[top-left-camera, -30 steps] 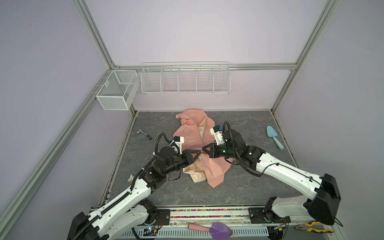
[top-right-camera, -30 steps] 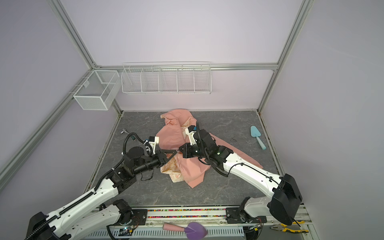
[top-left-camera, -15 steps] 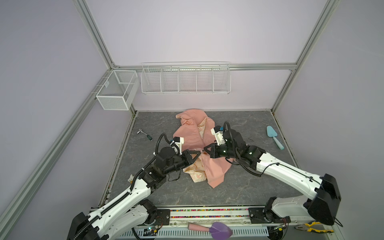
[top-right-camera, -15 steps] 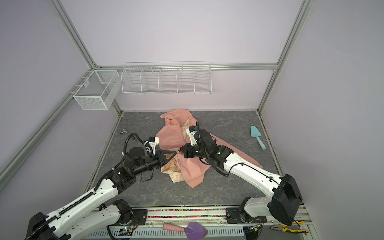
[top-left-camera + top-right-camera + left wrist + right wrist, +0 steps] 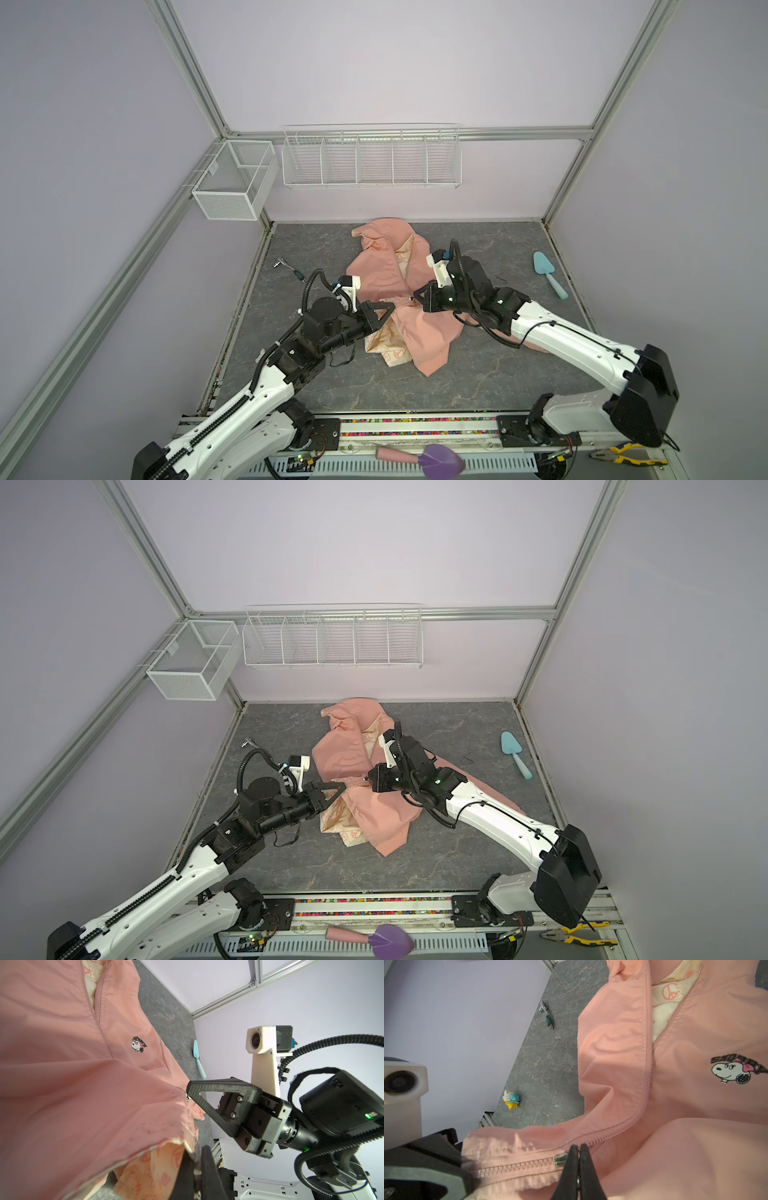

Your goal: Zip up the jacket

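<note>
Jacket (image 5: 386,274), salmon pink, lies crumpled on the desk (image 5: 498,374), under and between both sets of jaws, which face each other over its lower front. My left jaws are clamped on the hem at the bottom end of the zip; in the left wrist view I see the pink edge pinched between them. My right jaws are closed to a thin slit right against the zip slider (image 5: 560,1160), with a glint of metal caught between them, so they grip its pull. Between the two sets of jaws runs a short stretch of meshed zip teeth (image 5: 517,1166), held fairly straight. Past the right jaws, toward the collar, the two zip edges part and the cream patterned lining (image 5: 670,993) shows through. The cartoon chest badge (image 5: 735,1071) sits on the front panel, on the right jaws' side of the zip. More lining (image 5: 386,345) spills out just below the left jaws. Well beyond the right jaws a blue trowel (image 5: 548,274) lies on the desk. Off behind the left jaws I see a small ratchet tool (image 5: 286,268) and a little toy figure (image 5: 511,1099), both clear of the fabric.
</note>
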### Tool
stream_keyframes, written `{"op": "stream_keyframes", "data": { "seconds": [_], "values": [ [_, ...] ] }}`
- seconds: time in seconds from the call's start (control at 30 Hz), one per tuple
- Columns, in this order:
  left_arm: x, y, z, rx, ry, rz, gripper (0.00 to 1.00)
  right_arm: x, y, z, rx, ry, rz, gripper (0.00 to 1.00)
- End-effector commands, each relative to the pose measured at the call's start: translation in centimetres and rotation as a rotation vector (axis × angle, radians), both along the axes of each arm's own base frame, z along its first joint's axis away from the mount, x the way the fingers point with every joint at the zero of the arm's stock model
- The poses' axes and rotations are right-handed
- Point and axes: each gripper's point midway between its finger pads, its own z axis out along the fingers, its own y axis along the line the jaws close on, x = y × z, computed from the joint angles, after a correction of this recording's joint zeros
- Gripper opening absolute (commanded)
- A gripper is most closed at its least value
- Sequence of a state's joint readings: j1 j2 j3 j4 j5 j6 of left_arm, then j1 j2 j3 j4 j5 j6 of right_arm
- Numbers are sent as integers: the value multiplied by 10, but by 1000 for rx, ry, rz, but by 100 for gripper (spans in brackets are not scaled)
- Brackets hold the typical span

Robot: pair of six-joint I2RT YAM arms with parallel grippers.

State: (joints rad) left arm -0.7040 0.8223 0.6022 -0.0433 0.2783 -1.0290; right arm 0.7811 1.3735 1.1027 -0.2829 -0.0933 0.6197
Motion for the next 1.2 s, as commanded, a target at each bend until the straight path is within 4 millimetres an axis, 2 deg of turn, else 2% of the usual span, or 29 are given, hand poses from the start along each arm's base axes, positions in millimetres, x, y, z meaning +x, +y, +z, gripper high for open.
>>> {"op": "stream_keyframes", "data": {
  "seconds": [0.0,0.03,0.1,0.13,0.2,0.27,0.33,0.4,0.5,0.63,0.7,0.8,0.93,1.03,1.17],
  "values": [
    [10,8,4,38,-48,44,0,19,-31,-1,-118,-23,-82,30],
    [14,12,5,58,-53,62,0,23,-45,-4,-162,-13,-121,41],
    [23,21,6,100,-59,98,0,30,-76,-12,-247,28,-200,56],
    [29,27,7,131,-68,122,0,34,-94,-18,-293,51,-249,62],
    [39,38,10,188,-82,164,0,40,-132,-34,-381,118,-353,67],
    [49,48,15,225,-94,192,0,41,-171,-53,-476,205,-457,68],
    [55,53,24,222,-113,196,0,40,-202,-75,-513,291,-499,59],
    [58,59,30,226,-128,204,0,39,-221,-95,-489,349,-519,54],
    [61,72,36,248,-139,228,0,35,-244,-118,-470,411,-536,55],
    [64,82,41,237,-147,234,0,31,-261,-127,-548,398,-567,61],
    [67,84,39,231,-142,234,0,29,-262,-130,-545,391,-570,62],
    [71,82,38,218,-144,224,0,21,-256,-141,-535,446,-537,62],
    [75,79,38,206,-148,218,0,11,-240,-168,-451,511,-494,58],
    [77,77,41,196,-152,207,0,-5,-234,-192,-414,563,-479,58],
    [80,73,42,188,-151,189,0,-13,-222,-204,-331,585,-459,58]
  ]
}}
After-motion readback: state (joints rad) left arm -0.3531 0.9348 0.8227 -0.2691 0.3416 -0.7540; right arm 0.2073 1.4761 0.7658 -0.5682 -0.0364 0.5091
